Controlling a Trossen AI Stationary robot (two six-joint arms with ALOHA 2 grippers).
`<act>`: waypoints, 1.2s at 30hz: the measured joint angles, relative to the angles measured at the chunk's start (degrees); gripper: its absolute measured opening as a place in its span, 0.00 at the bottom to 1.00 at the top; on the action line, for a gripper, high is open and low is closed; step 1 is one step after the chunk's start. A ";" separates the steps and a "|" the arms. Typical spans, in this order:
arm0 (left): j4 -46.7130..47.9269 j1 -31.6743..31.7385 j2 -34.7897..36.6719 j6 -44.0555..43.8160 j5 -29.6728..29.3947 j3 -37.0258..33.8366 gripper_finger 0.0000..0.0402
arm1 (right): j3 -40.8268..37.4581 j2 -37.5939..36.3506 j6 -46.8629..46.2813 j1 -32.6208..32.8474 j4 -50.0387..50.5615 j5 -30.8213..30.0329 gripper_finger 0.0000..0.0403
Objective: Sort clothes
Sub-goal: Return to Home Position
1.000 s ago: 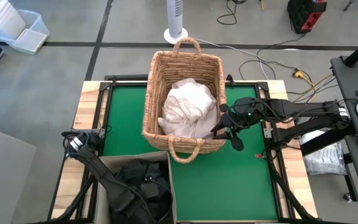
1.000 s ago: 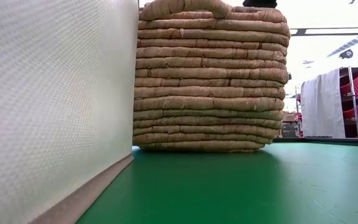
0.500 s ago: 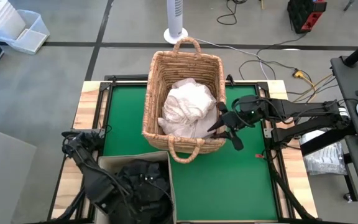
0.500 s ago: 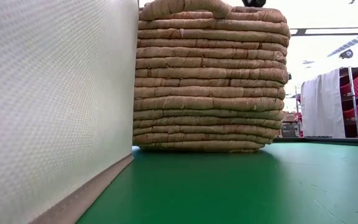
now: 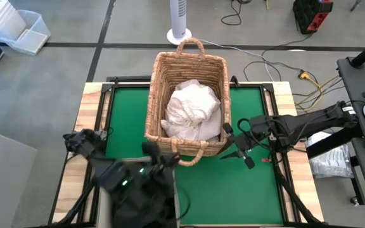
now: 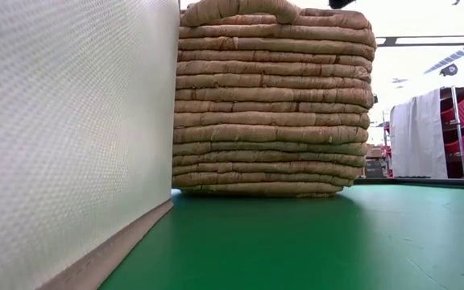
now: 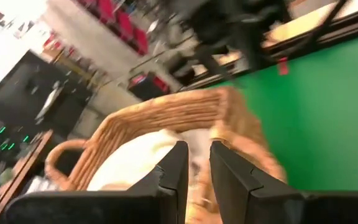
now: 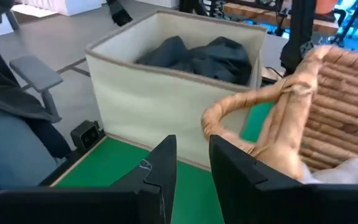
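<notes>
High view: crumpled off-white clothes (image 5: 192,109) fill the basket (image 5: 154,95), perhaps 2 pieces; left hand (image 7: 197,147) and right hand (image 8: 191,140) empty, slightly parted.

Beige bin (image 5: 175,206) cut by the high view's edge, dark clothes (image 8: 210,53) mostly behind its wall, white clothes (image 7: 132,165) blurred, perhaps several.

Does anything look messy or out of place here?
Nothing stands out: the white clothes sit inside the tan woven wicker basket, and the dark clothes lie in the beige fabric bin.
</notes>
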State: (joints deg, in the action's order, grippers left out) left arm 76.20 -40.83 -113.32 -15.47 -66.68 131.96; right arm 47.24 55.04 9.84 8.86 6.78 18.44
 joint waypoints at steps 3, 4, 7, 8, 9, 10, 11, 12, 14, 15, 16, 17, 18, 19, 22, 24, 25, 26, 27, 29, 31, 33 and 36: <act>-0.84 4.70 0.00 -0.37 1.41 -0.21 0.12 | -4.81 -0.93 0.46 0.42 -3.88 0.00 0.20; -1.68 6.36 0.00 -0.52 2.51 -0.44 0.12 | -6.15 -1.19 0.51 0.46 -5.01 0.01 0.20; -5.07 10.92 0.00 0.06 4.38 -1.92 0.12 | -9.75 -1.91 0.67 0.42 -7.58 -0.01 0.20; -5.99 12.26 0.00 0.68 4.59 -2.58 0.12 | -10.79 -2.14 1.20 0.42 -9.05 -0.03 0.20; -7.15 13.42 0.00 1.58 4.66 -3.35 0.12 | -11.80 -2.37 1.26 0.42 -10.35 0.01 0.20; -8.95 14.49 0.00 2.99 4.74 -4.27 0.12 | -12.90 -2.48 1.47 0.42 -11.75 0.00 0.21; -11.22 15.46 0.00 4.62 5.29 -5.24 0.12 | -14.00 -2.57 1.60 0.42 -13.48 0.01 0.21; -13.63 16.45 0.00 6.38 6.29 -6.10 0.12 | -15.24 -2.60 1.61 0.42 -15.45 -0.01 0.22; -17.76 18.01 0.00 9.10 8.45 -7.16 0.11 | -17.53 -2.60 1.69 0.42 -19.66 0.09 0.22; -19.85 18.61 0.00 10.15 9.46 -7.65 0.10 | -18.53 -2.60 1.63 0.40 -21.56 0.46 0.22; -22.26 19.11 0.01 11.02 10.41 -8.31 0.10 | -19.31 -2.61 1.58 0.37 -23.17 0.98 0.23; -24.63 19.42 0.07 11.83 11.29 -9.03 0.09 | -19.82 -2.73 1.32 0.40 -24.12 1.24 0.23; -26.84 19.56 0.09 12.92 12.02 -9.75 0.09 | -19.98 -2.75 0.73 0.39 -24.44 1.30 0.23; -28.64 19.55 0.06 14.35 12.38 -10.23 0.08 | -20.00 -2.80 0.21 0.40 -24.46 1.34 0.22; -34.01 19.29 -0.02 18.29 13.91 -11.22 0.07 | -20.06 -3.10 0.14 0.40 -24.64 1.50 0.21; -36.52 19.12 0.00 19.40 14.64 -11.51 0.06 | -20.11 -3.40 -0.05 0.38 -25.46 1.92 0.20; -37.00 19.08 0.00 19.61 15.10 -11.56 0.05 | -20.09 -3.40 -0.14 0.37 -25.70 2.39 0.20; -37.14 19.01 0.00 19.69 15.24 -11.59 0.05 | -19.92 -3.47 -0.37 0.37 -25.64 2.63 0.20; -37.13 18.98 0.00 19.66 15.27 -11.63 0.05 | -19.77 -3.54 -0.71 0.37 -25.63 2.65 0.20; -37.22 18.96 0.00 19.08 15.27 -11.73 0.05 | -19.73 -3.64 -0.75 0.37 -25.63 2.74 0.20; -37.27 18.92 0.00 18.30 15.24 -11.79 0.05 | -19.73 -3.67 -0.75 0.37 -25.62 2.79 0.21; -37.44 18.92 0.00 17.85 15.15 -12.01 0.05 | -19.73 -3.67 -0.71 0.37 -25.63 2.81 0.22; -38.98 18.92 0.00 17.77 14.72 -12.52 0.05 | -19.73 -3.67 -0.39 0.37 -25.63 2.88 0.23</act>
State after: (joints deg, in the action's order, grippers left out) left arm 37.22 -21.91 -113.32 2.30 -51.96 119.45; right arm 27.51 51.37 9.45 9.23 -18.85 21.32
